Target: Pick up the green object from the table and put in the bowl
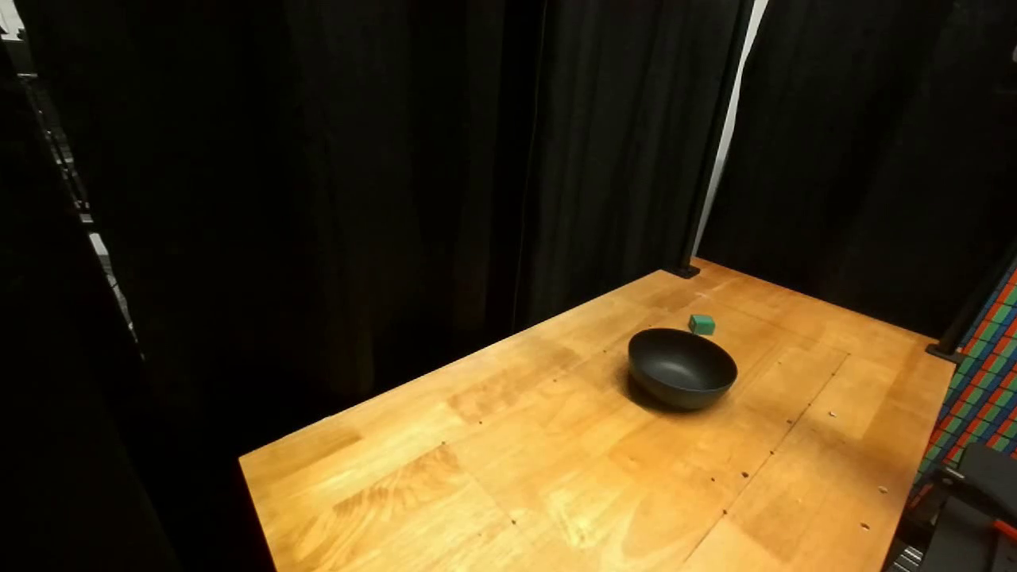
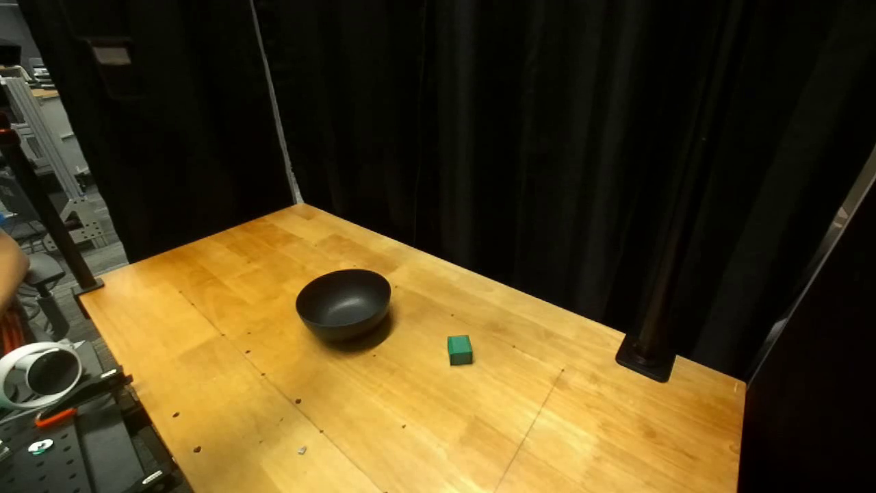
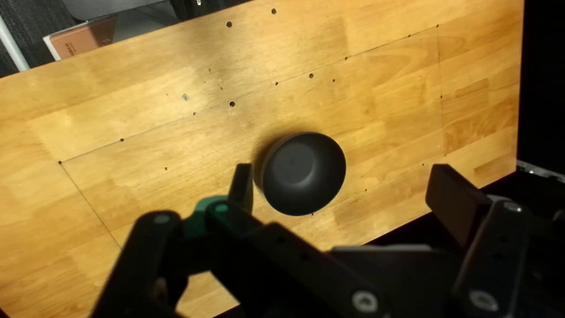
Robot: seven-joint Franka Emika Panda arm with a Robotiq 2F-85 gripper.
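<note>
The green object (image 1: 701,324) is a small block on the wooden table (image 1: 556,469). It also shows in an exterior view (image 2: 460,350), beside and apart from the bowl. The black bowl (image 1: 682,369) stands upright; its inside looks empty. It also shows in an exterior view (image 2: 344,305) and in the wrist view (image 3: 304,174). My gripper (image 3: 342,172) is open with nothing between its fingers, above the table, with the bowl below near the left finger. A green patch (image 3: 194,224) shows behind the left finger; its outline is mostly hidden. The arm is outside one exterior view; in the other my gripper shows at the upper left, dark against the curtain.
Black curtains (image 2: 520,137) hang behind the table. A black post base (image 2: 646,357) is fixed at the table's edge. A dark cart (image 2: 82,445) with a white ring-shaped part (image 2: 41,375) stands beside the table. A brown box (image 3: 81,39) lies beyond the edge.
</note>
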